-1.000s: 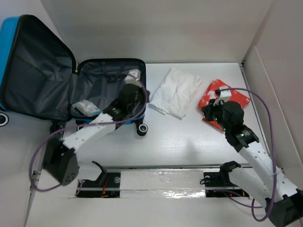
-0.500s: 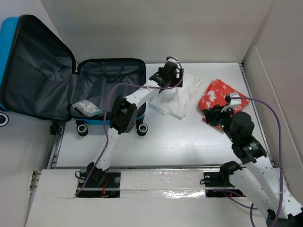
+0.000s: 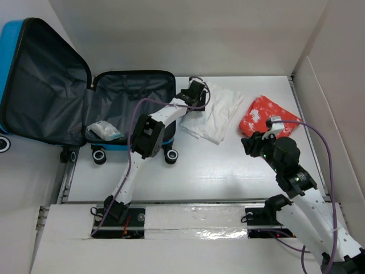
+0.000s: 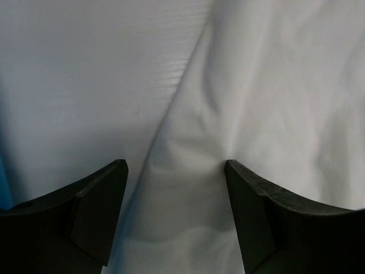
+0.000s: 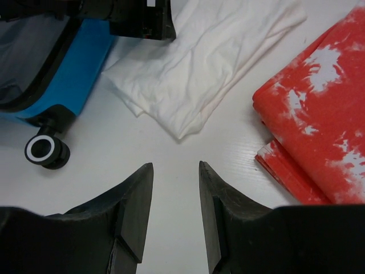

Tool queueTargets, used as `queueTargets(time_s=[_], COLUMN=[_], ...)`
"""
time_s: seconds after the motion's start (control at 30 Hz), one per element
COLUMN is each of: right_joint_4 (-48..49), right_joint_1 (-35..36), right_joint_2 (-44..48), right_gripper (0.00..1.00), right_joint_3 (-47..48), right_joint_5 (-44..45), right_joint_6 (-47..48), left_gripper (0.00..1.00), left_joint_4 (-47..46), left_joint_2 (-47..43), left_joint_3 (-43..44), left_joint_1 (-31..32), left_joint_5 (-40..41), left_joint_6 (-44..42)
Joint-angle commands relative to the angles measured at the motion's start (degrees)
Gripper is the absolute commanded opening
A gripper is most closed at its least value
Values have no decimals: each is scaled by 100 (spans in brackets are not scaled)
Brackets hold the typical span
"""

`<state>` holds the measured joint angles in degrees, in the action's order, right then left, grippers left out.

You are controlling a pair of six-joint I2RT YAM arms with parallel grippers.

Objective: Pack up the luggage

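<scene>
The luggage (image 3: 134,94) lies open at the left, blue shell (image 5: 80,63) outside and black lining inside, its lid (image 3: 45,85) leaning back. A small clear packet (image 3: 102,130) rests in its near corner. Just right of it lies a folded white cloth (image 3: 214,114). My left gripper (image 3: 193,98) is down at this cloth's left edge, open, with the white cloth (image 4: 256,103) showing between its spread fingers (image 4: 97,211). A red-and-white cloth (image 3: 267,116) lies further right. Near its front corner, my right gripper (image 3: 249,142) stands open over bare table (image 5: 175,165), holding nothing.
The luggage's wheels (image 3: 171,155) stick out onto the table toward me, one wheel (image 5: 43,149) showing in the right wrist view. White walls enclose the table at the back and right (image 3: 319,97). A taped rail (image 3: 194,220) runs along the near edge.
My left arm has swung out of the luggage to the white cloth and opened. My right gripper has opened and drawn back from the red cloth toward the near side.
</scene>
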<state>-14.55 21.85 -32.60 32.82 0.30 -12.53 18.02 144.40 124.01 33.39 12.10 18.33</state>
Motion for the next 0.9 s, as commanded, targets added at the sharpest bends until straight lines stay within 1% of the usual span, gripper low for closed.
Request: queueTargets(time_s=[0.0, 0.03, 0.07, 0.1, 0.13, 0.17, 0.2, 0.23, 0.27, 0.3, 0.37, 0.4, 0.43, 0.47, 0.5, 0.53, 0.6, 0.67, 0.7, 0.77, 0.8, 0.87], right_joint_4=[154, 162, 180, 206, 215, 233, 242, 250, 250, 250, 250, 242, 233, 224, 198, 189, 172, 180, 189, 189, 180, 154], right_joint_1=[48, 48, 48, 48, 48, 48, 48, 48, 48, 48, 48, 48, 48, 100, 101, 101, 101, 101, 101, 101, 101, 101], right_joint_2=[166, 201, 219, 219, 202, 184, 149, 88, 52, 35, 34, 43, 61, 104, 122, 140, 201, 228, 245, 307, 324, 386], right_gripper=[44, 44, 44, 44, 44, 44, 44, 44, 44, 44, 44, 44, 44, 44, 44, 44, 44, 44, 44, 44, 44, 44], right_joint_3=[14, 5, 14, 14, 14, 23, 5, 5, -3, -3, -12, -21, -21, -30, -21, -30, -39, -56, -56, -30, 31, 102], right_joint_5=[-74, -56, -56, -82, -126, -152, -170, -196, -205, -205, -240, -240, -249, -258, -258, -258, -276, -293, -284, -276, -276, -249], right_joint_6=[-30, -38, -30, -30, -21, -21, -12, 14, 23, 32, 67, 76, 84, 102, 111, 111, 111, 85, 67, 49, 49, 41], left_gripper=[65, 61, 55, 42, 33, 23, 7, 4, 2, 1, 2, 14, 23, 29, 47, 56, 70, 70, 59, 44, 28, 12], left_joint_4=[80, -34, -253, -386, -552, -919, -1132, -1352, -1754, -1923, -2266, -2372, -2486, -2644, -2689, -2725, -2822, -2752, -2699, -2647, -2620, -2619], left_joint_2=[-350, -412, -491, -674, -772, -895, -1157, -1281, -1509, -1589, -1713, -1809, -1845, -1862, -1871, -1863, -1741, -1573, -1486, -1380, -1301, -1274], left_joint_3=[-419, -847, -1060, -1289, -1752, -1992, -2255, -2754, -3142, -3146, -3487, -3593, -3759, -3804, -3831, -3857, -3831, -3603, -3490, -3278, -3190, -3111], left_joint_1=[159, 159, 159, 159, 159, 159, 159, 159, 159, 220, 221, 221, 221, 221, 221, 221, 221, 221, 221, 221, 221, 221], left_joint_5=[-119, -303, -400, -506, -811, -971, -1129, -1479, -1682, -1684, -1912, -1956, -2018, -2079, -2123, -2167, -2264, -2422, -2397, -2396, -2405, -2405], left_joint_6=[13, 65, 127, 214, 302, 529, 662, 794, 1039, 1146, 1348, 1549, 1638, 1709, 1761, 1866, 1911, 1938, 1920, 1938, 1938, 1938])
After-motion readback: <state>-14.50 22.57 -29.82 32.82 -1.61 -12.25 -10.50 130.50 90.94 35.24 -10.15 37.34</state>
